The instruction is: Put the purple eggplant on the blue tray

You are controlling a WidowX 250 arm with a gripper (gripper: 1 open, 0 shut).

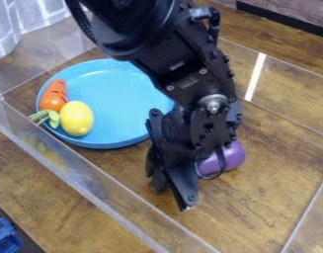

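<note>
Black arm reaches down from upper left, wrist bent steeply downward. Hand (pixel 193 170) low near the surface (pixel 276 212), fingers closed, tilted slightly.

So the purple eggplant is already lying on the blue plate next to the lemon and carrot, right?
Not quite. The camera view shows the eggplant over the wooden table, off to the right of the blue plate, held in the claw. Only the lemon and carrot lie on the plate.
</note>
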